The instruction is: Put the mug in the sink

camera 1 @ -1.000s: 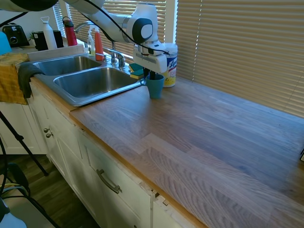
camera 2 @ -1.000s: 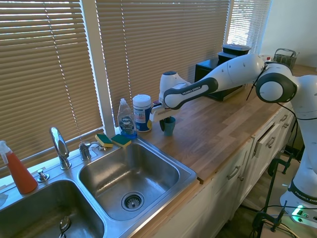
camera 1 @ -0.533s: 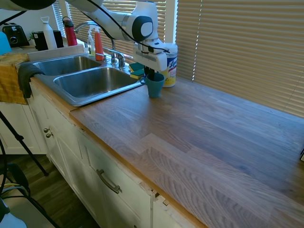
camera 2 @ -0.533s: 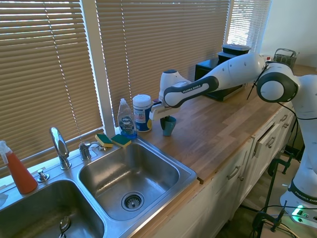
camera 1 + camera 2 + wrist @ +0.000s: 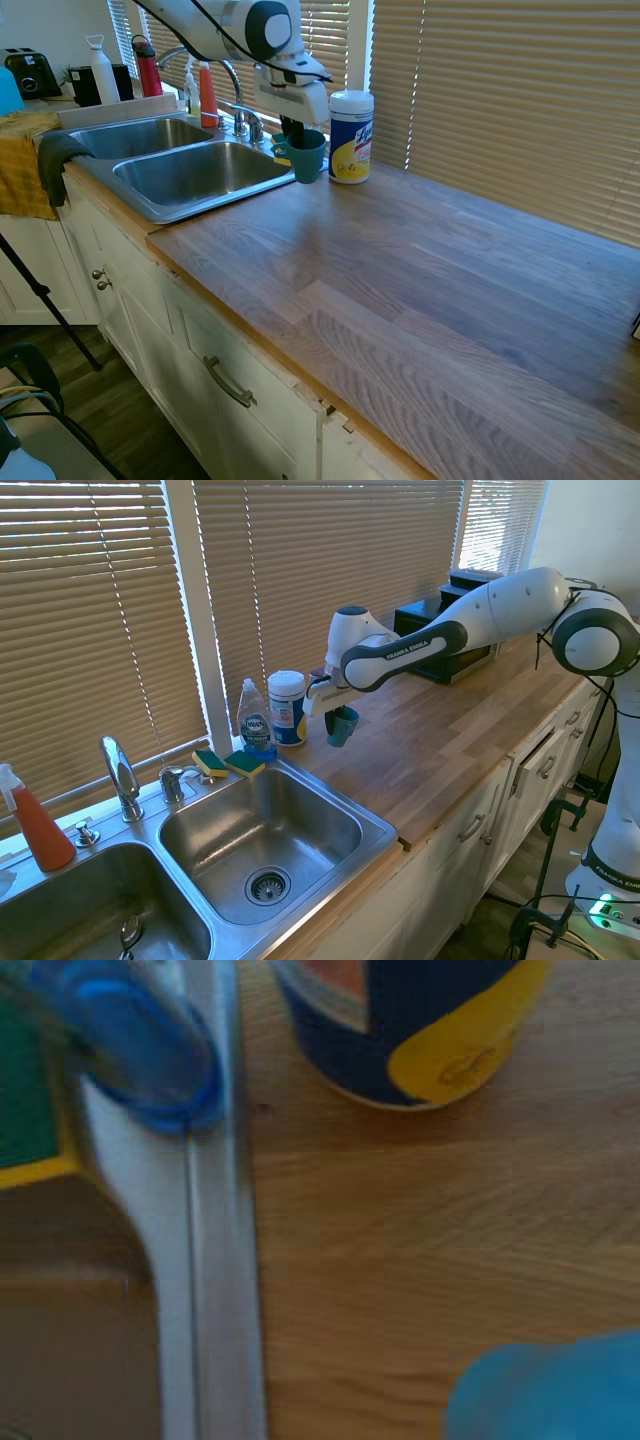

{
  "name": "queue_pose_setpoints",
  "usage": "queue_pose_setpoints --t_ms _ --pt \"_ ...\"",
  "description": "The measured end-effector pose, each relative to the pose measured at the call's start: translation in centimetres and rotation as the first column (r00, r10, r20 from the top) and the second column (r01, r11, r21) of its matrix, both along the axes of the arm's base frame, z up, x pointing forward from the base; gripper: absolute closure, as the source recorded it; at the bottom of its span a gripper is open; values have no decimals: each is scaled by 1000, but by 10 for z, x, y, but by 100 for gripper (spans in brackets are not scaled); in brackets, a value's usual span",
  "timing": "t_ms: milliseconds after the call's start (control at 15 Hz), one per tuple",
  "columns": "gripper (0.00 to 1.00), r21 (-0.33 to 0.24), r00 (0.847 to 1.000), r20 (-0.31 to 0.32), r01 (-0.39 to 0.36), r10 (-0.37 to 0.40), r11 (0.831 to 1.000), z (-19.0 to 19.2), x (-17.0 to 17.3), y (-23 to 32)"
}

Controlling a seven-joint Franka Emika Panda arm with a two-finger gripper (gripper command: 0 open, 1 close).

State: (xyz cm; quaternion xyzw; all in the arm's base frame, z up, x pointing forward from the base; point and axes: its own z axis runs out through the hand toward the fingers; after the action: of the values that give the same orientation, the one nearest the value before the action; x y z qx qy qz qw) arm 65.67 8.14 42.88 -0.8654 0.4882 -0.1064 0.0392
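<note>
Wood grain runs bare across the near bench (image 5: 420,300); further in, the teal mug (image 5: 306,156) hangs clear of the surface, pinched at its rim by the gripper (image 5: 296,133), whose fingers are closed on the mug wall; it hovers just beside the steel sink (image 5: 190,172), by the near basin's corner; the wipes canister (image 5: 351,122) stands close behind, the sponges (image 5: 228,763) on the rim beyond. To my eye, the carry wants to go level across the raised rim, clear of the canister and faucet (image 5: 120,775), then low into the basin before letting go.
</note>
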Motion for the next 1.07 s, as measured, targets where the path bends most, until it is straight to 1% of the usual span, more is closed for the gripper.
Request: queue_pose_setpoints --t_ms 200,400,533,600,800,933,1067 --pt "100 -32 1000 7 -30 31 999 9 -10 44" --pt "100 -29 998 21 -52 52 998 15 -15 74" --pt "100 -65 998 19 -56 57 996 15 -13 84" --pt "100 -87 997 22 -68 70 994 15 -12 99" --pt "100 -140 992 23 -121 126 983 5 -12 166" --pt "100 -165 986 25 -161 167 973 -7 -5 201" --pt "100 -183 978 24 -198 206 963 -30 6 231"
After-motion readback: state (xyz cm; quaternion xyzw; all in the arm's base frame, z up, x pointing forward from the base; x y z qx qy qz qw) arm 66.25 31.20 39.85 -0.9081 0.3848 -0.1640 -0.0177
